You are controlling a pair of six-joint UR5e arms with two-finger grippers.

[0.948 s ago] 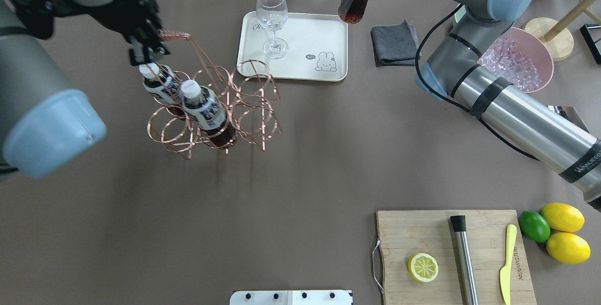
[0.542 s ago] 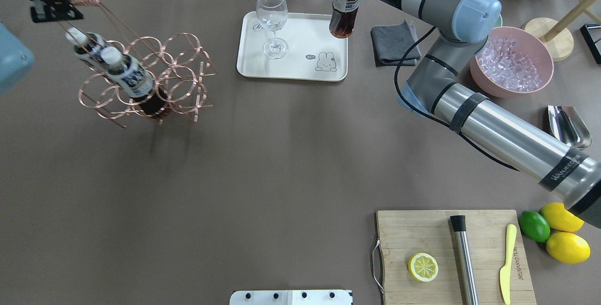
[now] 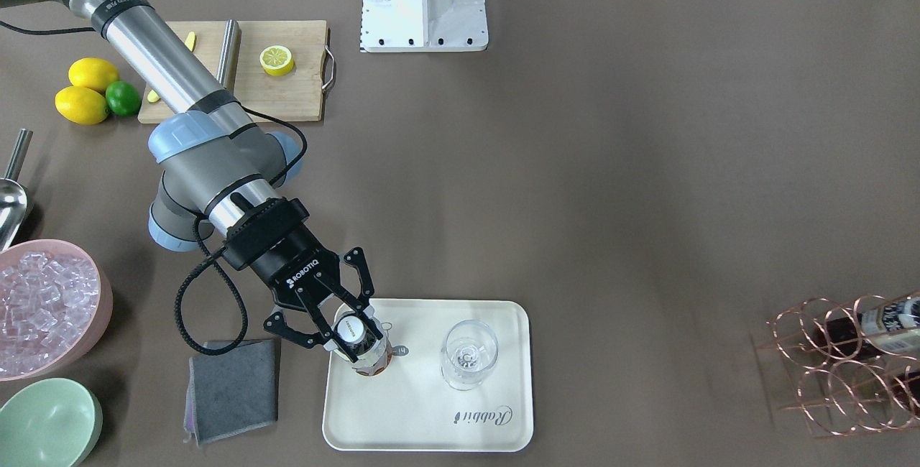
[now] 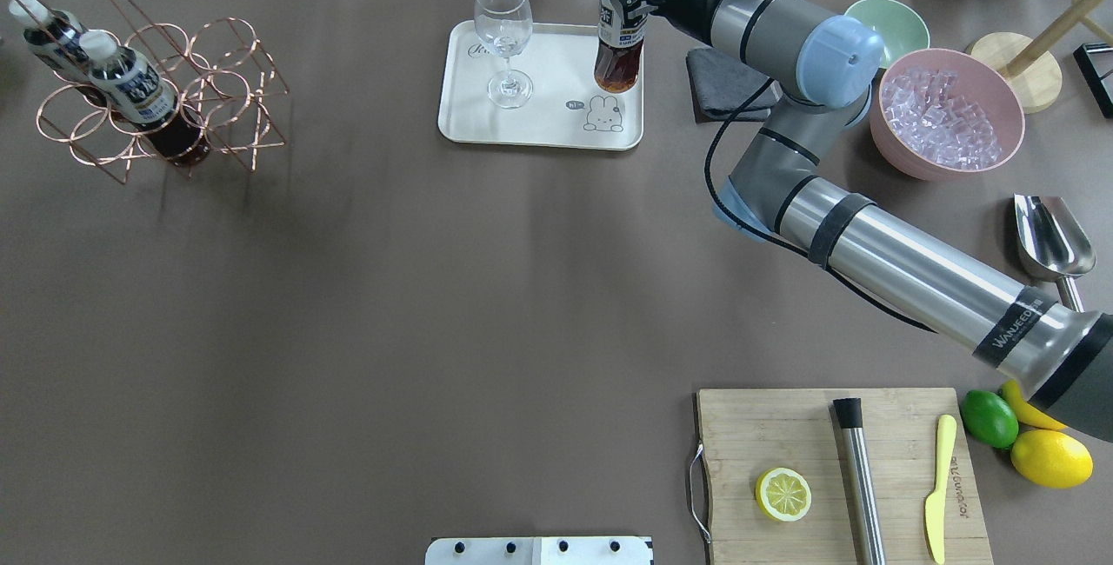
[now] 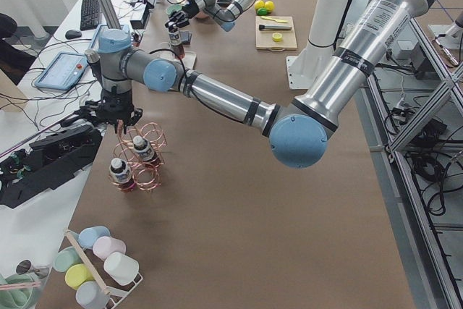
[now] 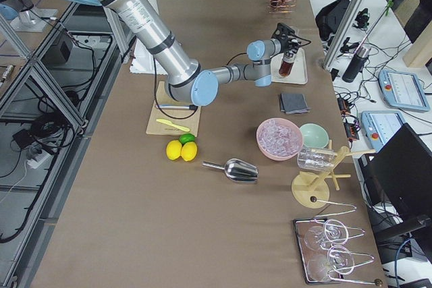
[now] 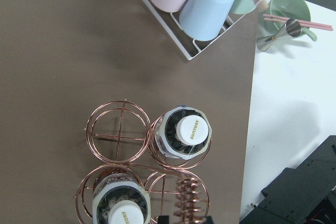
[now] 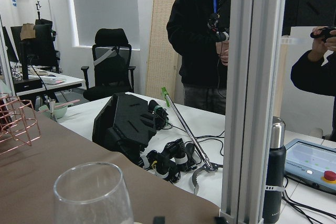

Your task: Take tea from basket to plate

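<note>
In the upper left of the overhead view, the basket (image 4: 228, 83) carries two other bottles (image 4: 130, 83). The left claw (image 5: 116, 112) is clamped on its coiled handle. At top centre, the plate (image 4: 539, 126) bears a stemmed glass (image 4: 504, 35) on its left part. Just right of the glass, the tea (image 4: 619, 43) is upright over the plate's right part. The right claw (image 3: 350, 323) has its fingers closed on the bottle's top. I cannot tell whether its base touches the plate. A grey cloth (image 4: 726, 83) lies just right of the plate.

Tea (image 4: 619, 48) upright over the cream plate (image 4: 539, 126) — copper basket (image 4: 213, 91) well apart.
</note>
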